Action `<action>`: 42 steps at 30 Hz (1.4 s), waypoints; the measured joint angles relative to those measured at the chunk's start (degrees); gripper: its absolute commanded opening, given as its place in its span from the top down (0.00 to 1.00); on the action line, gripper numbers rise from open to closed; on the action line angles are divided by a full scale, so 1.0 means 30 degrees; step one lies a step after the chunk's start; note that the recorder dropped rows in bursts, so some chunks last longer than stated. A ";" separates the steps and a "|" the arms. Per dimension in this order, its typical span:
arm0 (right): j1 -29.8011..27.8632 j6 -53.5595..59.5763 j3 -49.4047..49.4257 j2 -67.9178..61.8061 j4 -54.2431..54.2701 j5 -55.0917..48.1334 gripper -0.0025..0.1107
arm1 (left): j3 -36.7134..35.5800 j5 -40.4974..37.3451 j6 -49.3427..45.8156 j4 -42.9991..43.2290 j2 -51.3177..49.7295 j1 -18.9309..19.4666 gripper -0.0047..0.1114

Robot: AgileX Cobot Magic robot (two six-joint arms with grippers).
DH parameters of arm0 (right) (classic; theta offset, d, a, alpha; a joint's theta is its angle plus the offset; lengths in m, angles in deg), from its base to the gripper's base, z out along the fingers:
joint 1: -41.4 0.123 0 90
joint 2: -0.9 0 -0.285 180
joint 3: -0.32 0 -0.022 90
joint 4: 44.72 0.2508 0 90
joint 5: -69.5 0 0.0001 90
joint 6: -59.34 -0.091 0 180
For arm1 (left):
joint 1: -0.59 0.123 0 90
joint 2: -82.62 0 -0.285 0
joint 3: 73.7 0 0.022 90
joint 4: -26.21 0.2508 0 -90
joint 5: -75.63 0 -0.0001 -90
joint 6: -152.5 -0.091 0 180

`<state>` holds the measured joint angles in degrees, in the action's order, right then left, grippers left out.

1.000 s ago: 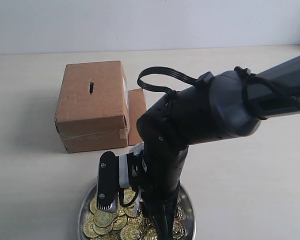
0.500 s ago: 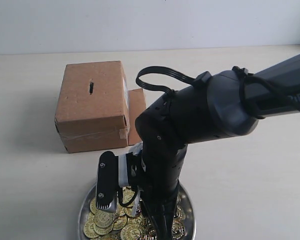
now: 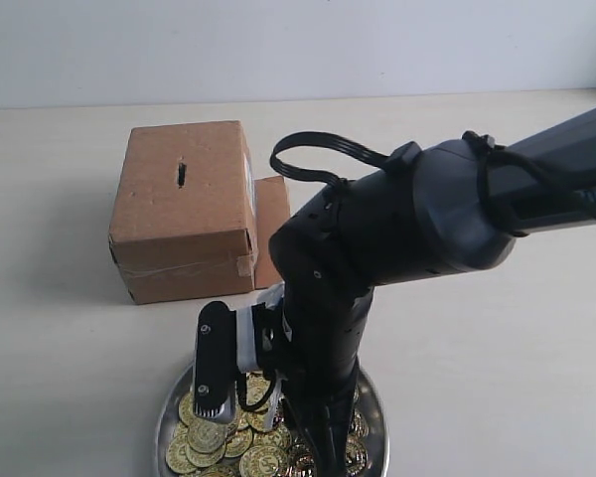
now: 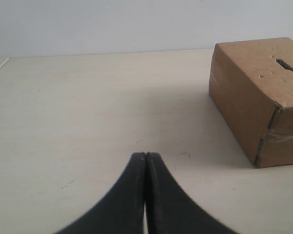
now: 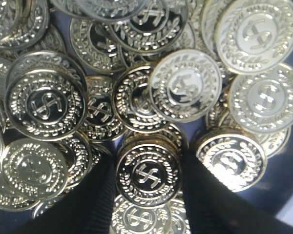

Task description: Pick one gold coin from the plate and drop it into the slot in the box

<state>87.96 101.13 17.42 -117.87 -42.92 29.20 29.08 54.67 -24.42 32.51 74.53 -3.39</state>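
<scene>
Coins (image 3: 204, 437) lay heaped on the plate (image 3: 373, 417). The right gripper (image 5: 147, 165) held its fingers (image 5: 95, 200) apart on both sides of one gold coin (image 5: 147, 176), pinching it. The left gripper (image 4: 145, 156) was squeezed shut, empty, out of the way near the box (image 4: 249, 92).

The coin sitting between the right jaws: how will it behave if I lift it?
The coin looks thin, rigid and glossy, so it may slip if pinched only by its rim. It lies flat on overlapping coins, so neighbours may shift or ride up with it. Dropped on edge, it would likely roll.
</scene>
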 measured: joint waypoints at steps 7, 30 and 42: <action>0.0000 0.0000 0.0000 0.0944 -0.0032 -0.0041 0.78 | 0.0000 0.0000 0.0000 0.0000 0.0000 0.0000 0.96; 0.0000 0.3974 0.0000 0.4125 0.6519 -0.2957 0.79 | 0.0000 0.0000 -0.0032 0.0000 0.0000 0.0000 0.96; 0.0000 0.4648 0.0000 0.4125 0.7101 -0.3146 0.79 | 0.0000 0.2123 -0.0907 0.2384 0.0000 0.0000 0.96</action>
<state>87.96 115.07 17.42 -105.50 -21.61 19.76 29.08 61.04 -27.13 39.66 74.53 -3.39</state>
